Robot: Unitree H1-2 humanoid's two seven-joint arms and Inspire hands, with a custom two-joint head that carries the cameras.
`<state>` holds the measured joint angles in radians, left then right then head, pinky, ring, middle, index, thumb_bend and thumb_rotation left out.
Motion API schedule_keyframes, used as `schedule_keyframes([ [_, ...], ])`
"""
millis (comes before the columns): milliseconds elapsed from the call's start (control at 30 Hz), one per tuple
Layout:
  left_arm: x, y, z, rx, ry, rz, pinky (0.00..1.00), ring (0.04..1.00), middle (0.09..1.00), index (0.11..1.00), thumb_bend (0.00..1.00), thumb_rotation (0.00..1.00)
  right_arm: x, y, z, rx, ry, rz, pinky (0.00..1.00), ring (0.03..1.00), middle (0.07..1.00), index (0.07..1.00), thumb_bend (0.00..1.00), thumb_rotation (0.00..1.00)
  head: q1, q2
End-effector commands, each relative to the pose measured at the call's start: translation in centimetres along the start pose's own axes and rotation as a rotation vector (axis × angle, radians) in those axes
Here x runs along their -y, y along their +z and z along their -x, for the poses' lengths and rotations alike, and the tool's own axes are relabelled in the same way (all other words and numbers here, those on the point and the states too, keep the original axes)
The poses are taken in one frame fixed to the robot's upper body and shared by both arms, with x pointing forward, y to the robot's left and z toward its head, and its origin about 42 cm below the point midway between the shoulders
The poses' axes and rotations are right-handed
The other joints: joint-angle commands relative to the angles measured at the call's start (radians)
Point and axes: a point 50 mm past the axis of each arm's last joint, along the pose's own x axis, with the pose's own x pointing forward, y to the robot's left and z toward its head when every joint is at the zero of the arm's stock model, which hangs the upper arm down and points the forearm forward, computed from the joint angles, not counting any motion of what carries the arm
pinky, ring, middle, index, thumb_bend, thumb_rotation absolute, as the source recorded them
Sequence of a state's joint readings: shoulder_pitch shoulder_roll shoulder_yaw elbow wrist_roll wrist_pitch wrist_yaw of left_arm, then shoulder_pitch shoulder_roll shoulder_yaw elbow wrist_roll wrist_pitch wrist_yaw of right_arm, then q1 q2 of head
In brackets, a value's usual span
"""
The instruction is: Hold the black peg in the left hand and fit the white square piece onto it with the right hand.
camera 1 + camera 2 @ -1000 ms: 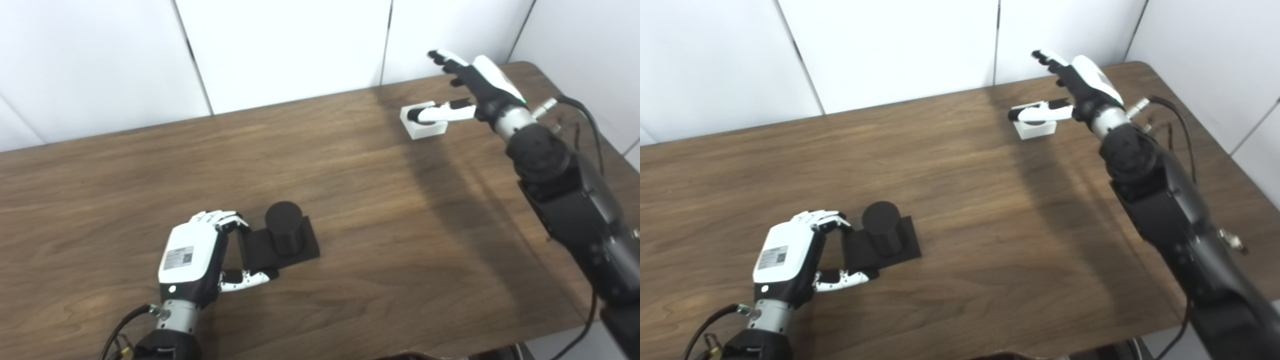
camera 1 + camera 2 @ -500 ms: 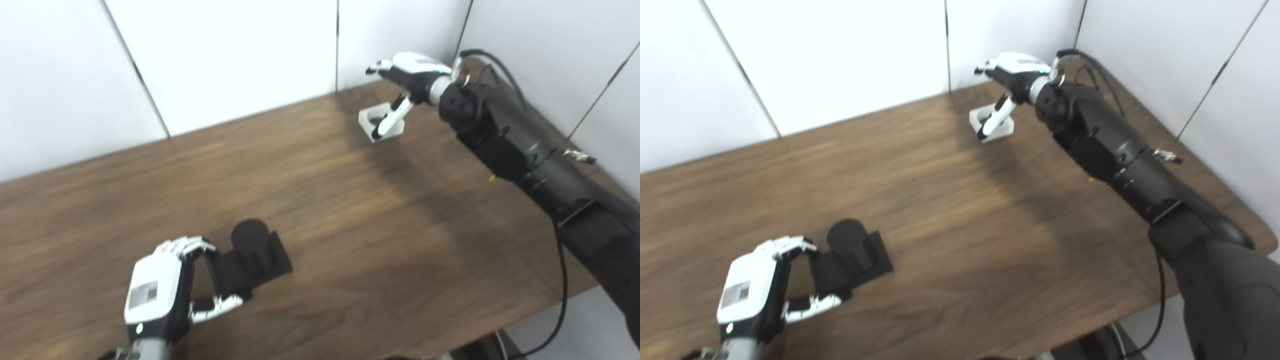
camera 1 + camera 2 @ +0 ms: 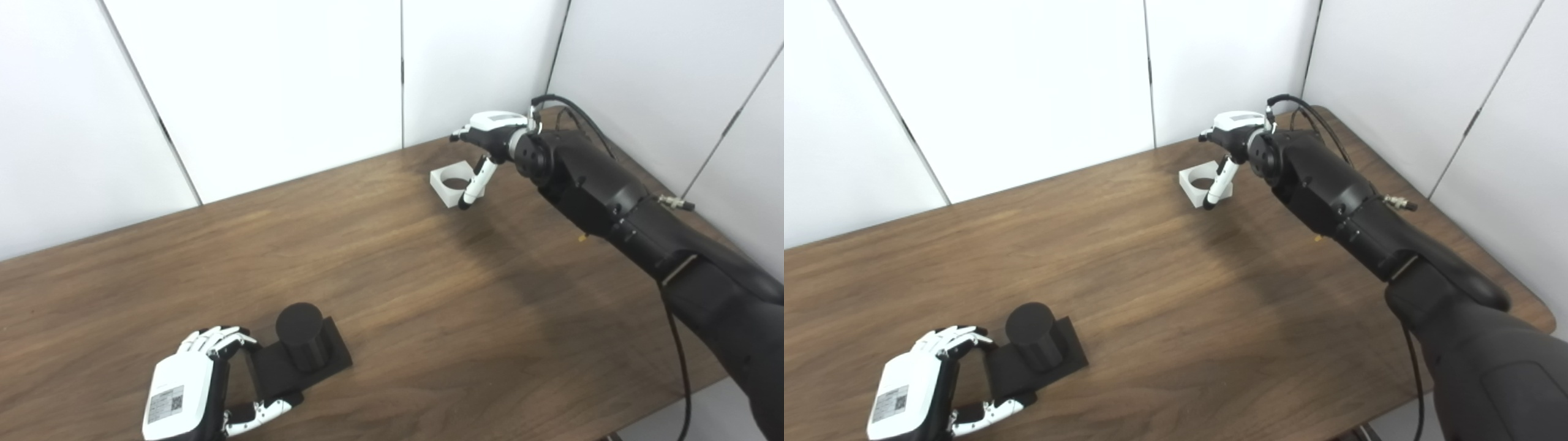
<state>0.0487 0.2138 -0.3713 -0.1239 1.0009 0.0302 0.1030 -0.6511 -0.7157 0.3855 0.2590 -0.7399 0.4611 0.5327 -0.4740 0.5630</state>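
The black peg (image 3: 300, 334) stands upright on its black square base (image 3: 324, 361) at the table's near left. My left hand (image 3: 196, 392) is shut on the base's left edge, fingers on the far side and thumb on the near side. The white square piece (image 3: 450, 184), with a round hole, lies on the table at the far right. My right hand (image 3: 487, 138) hovers just above and to the right of it, palm down and open. Its thumb (image 3: 474, 187) hangs down by the piece's right side. It also shows in the right eye view (image 3: 1237, 131).
The brown wooden table (image 3: 429, 294) ends at white wall panels (image 3: 275, 92) just behind the white piece. The right forearm (image 3: 612, 202) and its cable stretch over the table's right side. The table's right corner is rounded.
The camera has shifted, so the whole picture moved. My right hand has turned palm down over the white piece, its thumb now pointing downward. My left hand stays on the peg's base.
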Motion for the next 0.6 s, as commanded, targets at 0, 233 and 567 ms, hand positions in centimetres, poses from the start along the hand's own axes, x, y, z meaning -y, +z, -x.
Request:
schedule_keyframes([
  [0,1.82,-1.6,1.2,-0.048,-0.106,-0.066,0.86,0.808,0.752,0.486,0.52,0.05,3.77,0.22,0.2,0.0,-0.094,0.021,1.0,1.0,0.989,0.932,1.0,0.34,0.002,-0.002],
  [233,2.25,-1.45,1.23,-0.037,-0.093,-0.048,0.88,0.812,0.752,0.486,0.52,0.05,3.35,-0.2,-0.32,-0.018,-0.064,0.034,1.0,1.0,0.993,0.931,1.0,0.33,0.01,-0.005],
  [567,2.25,-0.98,1.21,-0.04,-0.089,-0.062,0.88,0.819,0.754,0.486,0.52,0.05,2.8,0.43,-0.76,-0.023,-0.033,0.076,1.0,1.0,0.986,0.907,1.0,0.31,0.021,-0.002],
])
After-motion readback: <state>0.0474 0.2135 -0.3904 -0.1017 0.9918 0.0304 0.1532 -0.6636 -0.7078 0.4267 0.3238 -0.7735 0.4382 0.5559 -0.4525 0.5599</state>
